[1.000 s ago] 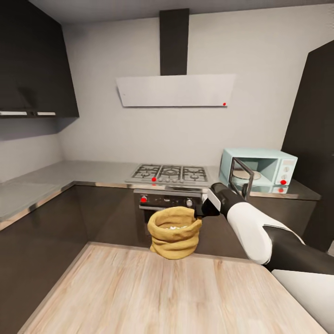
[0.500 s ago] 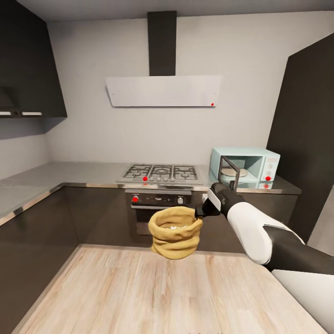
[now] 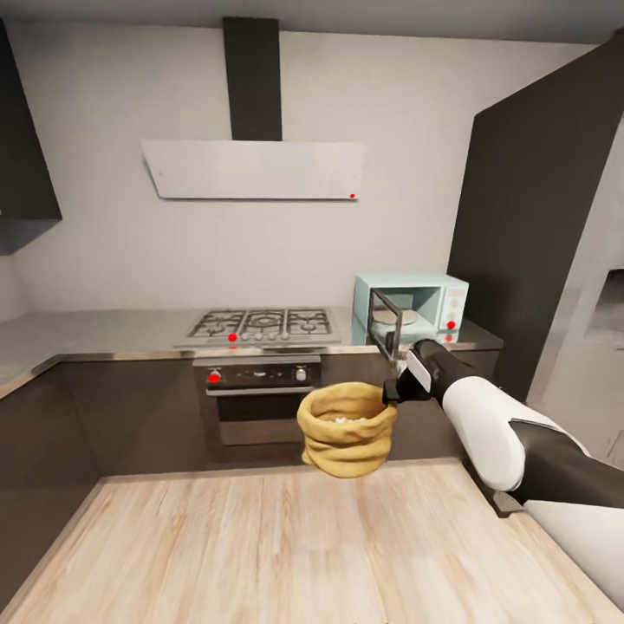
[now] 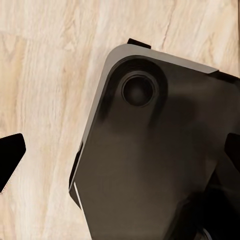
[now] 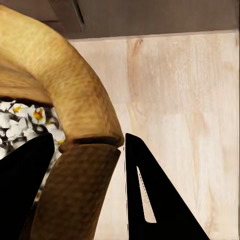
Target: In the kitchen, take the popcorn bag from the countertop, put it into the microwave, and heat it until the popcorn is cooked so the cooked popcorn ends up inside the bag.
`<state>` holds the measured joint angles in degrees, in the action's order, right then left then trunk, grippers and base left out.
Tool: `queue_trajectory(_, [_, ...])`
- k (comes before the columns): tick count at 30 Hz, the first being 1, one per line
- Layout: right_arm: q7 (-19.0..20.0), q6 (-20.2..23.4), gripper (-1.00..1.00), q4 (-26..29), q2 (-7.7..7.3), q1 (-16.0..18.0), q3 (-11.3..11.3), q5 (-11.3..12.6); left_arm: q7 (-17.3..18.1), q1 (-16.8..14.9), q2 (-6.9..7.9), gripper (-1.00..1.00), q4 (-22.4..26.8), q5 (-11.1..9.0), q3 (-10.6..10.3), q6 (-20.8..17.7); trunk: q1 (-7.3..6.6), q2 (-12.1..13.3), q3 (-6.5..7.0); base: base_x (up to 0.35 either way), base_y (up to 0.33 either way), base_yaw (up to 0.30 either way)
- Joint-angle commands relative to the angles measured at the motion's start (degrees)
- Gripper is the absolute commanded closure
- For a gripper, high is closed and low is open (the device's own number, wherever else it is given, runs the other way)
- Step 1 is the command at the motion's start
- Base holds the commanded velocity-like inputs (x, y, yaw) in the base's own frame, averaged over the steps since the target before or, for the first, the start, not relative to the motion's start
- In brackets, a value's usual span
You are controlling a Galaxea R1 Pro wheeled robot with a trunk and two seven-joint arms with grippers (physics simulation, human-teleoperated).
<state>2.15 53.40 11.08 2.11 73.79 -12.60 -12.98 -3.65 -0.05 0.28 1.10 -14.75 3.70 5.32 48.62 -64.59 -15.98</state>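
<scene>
The right gripper point(image 3: 392, 392) pinches the rolled rim of the popcorn bag point(image 3: 347, 433), holding the sack in the air above the pale wood floor point(image 3: 260, 555), in front of the dark cabinet fronts and just right of the built-in oven point(image 3: 257, 403). In the right wrist view the two black fingers point(image 5: 150, 200) stand either side of the tan rim of the popcorn bag point(image 5: 75, 115), one inside the mouth and one outside, closed in only as far as the thick roll allows. White, puffed popcorn point(image 5: 25, 122) with yellow flecks lies inside the bag, and it also shows as a pale patch in the bag's mouth in the head view. The white and black right arm reaches in from the lower right of the head view toward the bench point(image 3: 95, 334), a grey glossy worktop with a thin shiny front edge. On that bench the gas hob point(image 3: 260, 325) sits above the oven, and just to its right stands the pale-blue microwave point(image 3: 429, 290), its dark glass door point(image 3: 386, 325) swung open toward the room, with a round pale turntable visible inside. The held bag hangs lower than the microwave and a little to its left. A white range hood point(image 3: 256, 169) hangs on the wall above the hob. The left wrist view looks down on the robot's dark base point(image 4: 150, 165) over the wood floor; the left gripper shows only as dark finger tips at the picture's edges, well spread, with nothing between them.
</scene>
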Motion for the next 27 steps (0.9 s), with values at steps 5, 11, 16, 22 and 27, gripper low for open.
queue_trajectory(5, [0.2,0.2,1.00,0.3,-1.21,0.0,-0.5,-0.4,0.0,0.0,-0.01,-1.00,0.0,0.0,0.3,0.1,0.00,0.0,-0.07,0.000,0.000,-0.290])
queue_trajectory(11, [0.2,0.1,1.00,0.3,-1.23,0.0,-0.4,-0.3,0.0,0.0,0.01,-1.00,0.0,0.0,0.3,0.1,0.00,0.0,-0.07,0.000,0.000,-0.294])
queue_trajectory(16, [0.2,0.0,1.00,0.3,-1.23,0.0,-0.4,-0.3,0.0,0.0,0.04,-1.00,0.0,-0.1,0.4,0.1,0.00,0.0,-0.07,0.000,0.000,-0.295])
queue_trajectory(22, [0.2,0.0,1.00,0.3,-1.23,0.0,-0.4,-0.3,0.3,0.0,0.07,-1.00,0.0,-0.1,0.4,0.1,0.00,0.0,-0.07,0.000,0.000,-0.295])
queue_trajectory(27, [0.2,0.0,1.00,0.3,-1.23,0.0,-0.5,-0.3,0.3,0.0,0.08,-1.00,0.0,-0.2,0.4,0.1,0.00,0.0,-0.07,0.000,0.000,-0.295])
